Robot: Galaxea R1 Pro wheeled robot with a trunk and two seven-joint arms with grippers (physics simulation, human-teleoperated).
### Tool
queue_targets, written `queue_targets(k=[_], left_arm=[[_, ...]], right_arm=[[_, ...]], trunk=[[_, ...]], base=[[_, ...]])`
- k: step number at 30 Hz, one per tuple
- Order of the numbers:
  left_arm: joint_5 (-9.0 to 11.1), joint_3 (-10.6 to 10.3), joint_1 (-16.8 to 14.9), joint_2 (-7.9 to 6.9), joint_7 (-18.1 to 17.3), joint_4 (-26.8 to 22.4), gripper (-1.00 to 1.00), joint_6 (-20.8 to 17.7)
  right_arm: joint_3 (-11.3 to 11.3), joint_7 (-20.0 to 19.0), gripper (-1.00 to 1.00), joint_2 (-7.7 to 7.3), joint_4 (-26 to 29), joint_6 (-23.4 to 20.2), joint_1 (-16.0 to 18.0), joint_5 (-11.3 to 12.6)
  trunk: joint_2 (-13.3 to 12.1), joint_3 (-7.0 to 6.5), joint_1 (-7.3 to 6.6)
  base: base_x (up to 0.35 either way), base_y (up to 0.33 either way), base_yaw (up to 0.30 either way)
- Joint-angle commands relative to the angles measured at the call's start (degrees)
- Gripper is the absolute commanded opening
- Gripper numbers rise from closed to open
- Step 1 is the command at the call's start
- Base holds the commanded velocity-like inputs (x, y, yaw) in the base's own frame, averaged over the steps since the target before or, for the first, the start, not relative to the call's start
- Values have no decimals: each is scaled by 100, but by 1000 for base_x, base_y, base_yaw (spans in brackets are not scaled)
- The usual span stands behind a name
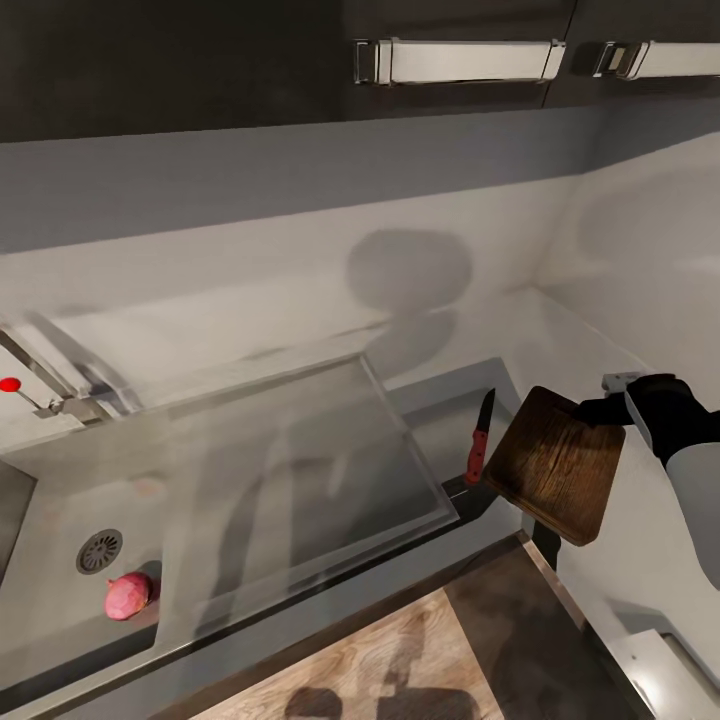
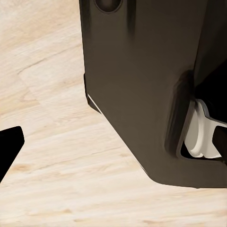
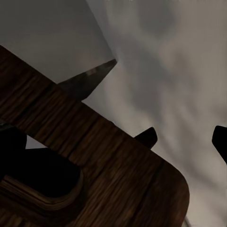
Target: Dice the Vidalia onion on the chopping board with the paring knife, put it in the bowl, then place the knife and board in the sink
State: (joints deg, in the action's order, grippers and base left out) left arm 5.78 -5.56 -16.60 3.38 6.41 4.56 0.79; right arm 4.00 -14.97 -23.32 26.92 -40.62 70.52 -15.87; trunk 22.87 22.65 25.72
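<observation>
The pinkish Vidalia onion [image 1: 128, 595] lies in the sink [image 1: 60, 520], close to the round drain [image 1: 99, 551]. At the sink's right-hand basin, right of the drainboard, rests the paring knife [image 1: 479, 441], red handle toward me. My right gripper [image 1: 603, 408] is partly open at the far corner of the chopping board [image 1: 556, 463], which hangs tilted above the counter's front edge, just right of the knife. The board's wood grain [image 3: 94, 156] shows close up past one dark fingertip [image 3: 147, 137]. My left gripper [image 2: 113, 142] is open over the wooden floor. The bowl is out of view.
The faucet [image 1: 60, 395] with its red knob [image 1: 10, 384] stands at the sink's back left. A flat drainboard [image 1: 310, 470] lies between the left basin and knife. Dark wall cabinets [image 1: 450, 60] hang overhead. A side wall [image 1: 650, 280] closes the counter on the right. Wooden floor [image 1: 400, 660] lies below.
</observation>
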Motion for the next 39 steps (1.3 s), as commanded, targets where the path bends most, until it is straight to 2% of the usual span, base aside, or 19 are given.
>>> queue_targets(k=[1,11,12,39], left_arm=[[60,-50,-10,4,10,18,100,9],[62,-50,-10,4,10,18,100,8],[61,-50,-10,4,10,18,100,8],[56,-50,-10,4,10,13,100,9]], right_arm=[[41,-67,100,7,-240,-25,-3,-17],[39,-67,100,16,-240,-25,-3,-12],[39,-67,-100,16,-240,-25,-3,-12],[24,-67,-100,11,-173,-25,-3,-30]], trunk=[[5,10,6],[5,10,6],[5,10,6],[5,10,6]], base=[[0,0,0],[0,0,0],[0,0,0],[0,0,0]])
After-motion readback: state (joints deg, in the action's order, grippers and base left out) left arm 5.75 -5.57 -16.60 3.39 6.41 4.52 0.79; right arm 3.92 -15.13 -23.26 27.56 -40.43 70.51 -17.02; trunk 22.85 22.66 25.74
